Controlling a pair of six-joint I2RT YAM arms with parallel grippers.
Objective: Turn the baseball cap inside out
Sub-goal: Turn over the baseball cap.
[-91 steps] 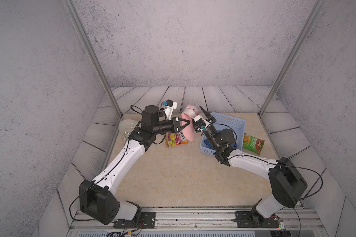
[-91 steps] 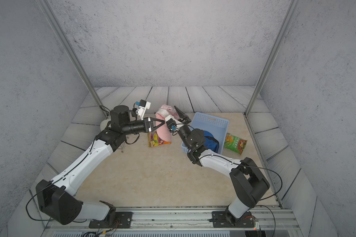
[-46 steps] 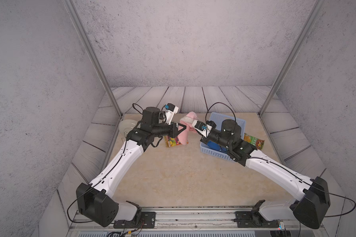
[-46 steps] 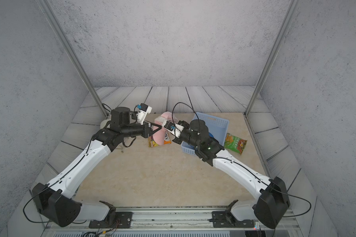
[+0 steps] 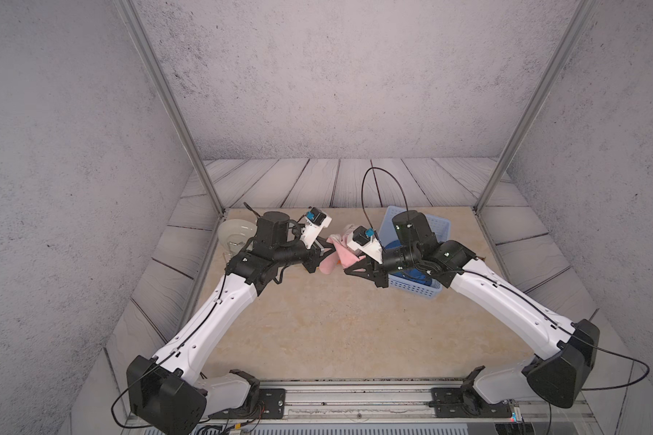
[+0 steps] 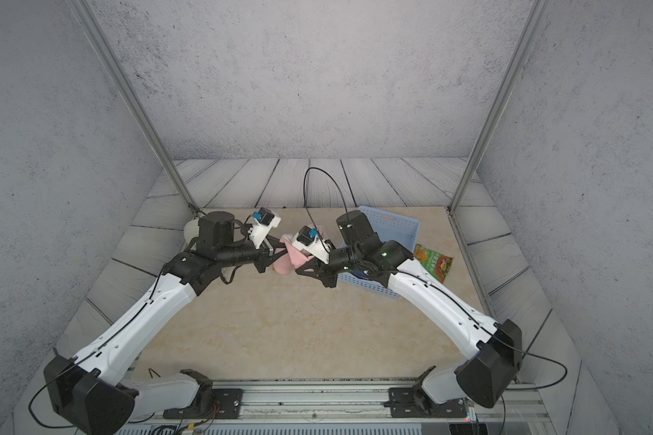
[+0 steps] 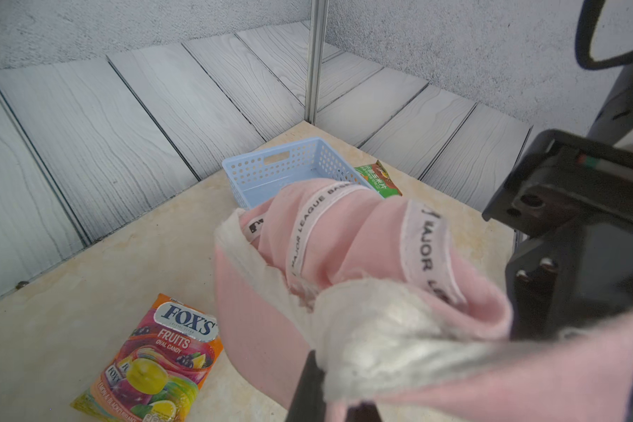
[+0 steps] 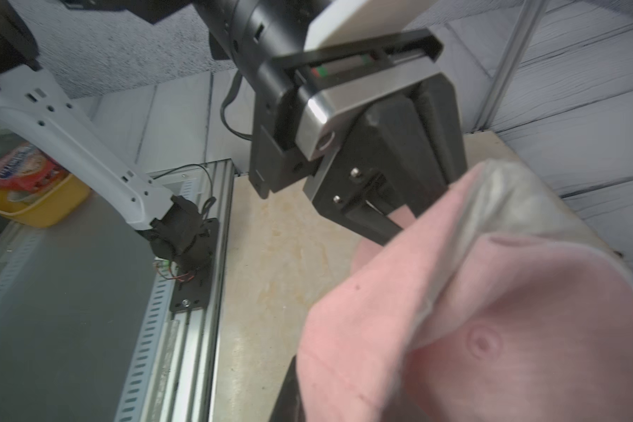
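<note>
The pink baseball cap [image 5: 330, 263] [image 6: 284, 264] hangs crumpled above the table's back centre, between both grippers. My left gripper [image 5: 325, 249] [image 6: 279, 251] comes from the left and is shut on the cap's white-lined rim. My right gripper [image 5: 349, 268] [image 6: 300, 270] comes from the right and is shut on the pink cloth. In the left wrist view the cap [image 7: 344, 237] shows its inner seam tapes with lettering, and the left gripper [image 7: 335, 396] pinches the fuzzy white band. In the right wrist view the cap [image 8: 490, 310] covers most of the right gripper [image 8: 304, 402].
A light blue basket [image 5: 436, 229] [image 7: 271, 171] stands right of the cap under my right wrist, with something dark blue [image 5: 411, 272] in it. A fruit candy bag [image 7: 154, 358] lies below the cap. A green snack bag [image 6: 435, 261] lies right of the basket. A pale bowl [image 5: 234, 233] sits back left.
My right gripper, open beside the cap a second ago, has shut on it, and the right arm has stretched out. The left gripper has kept its hold.
</note>
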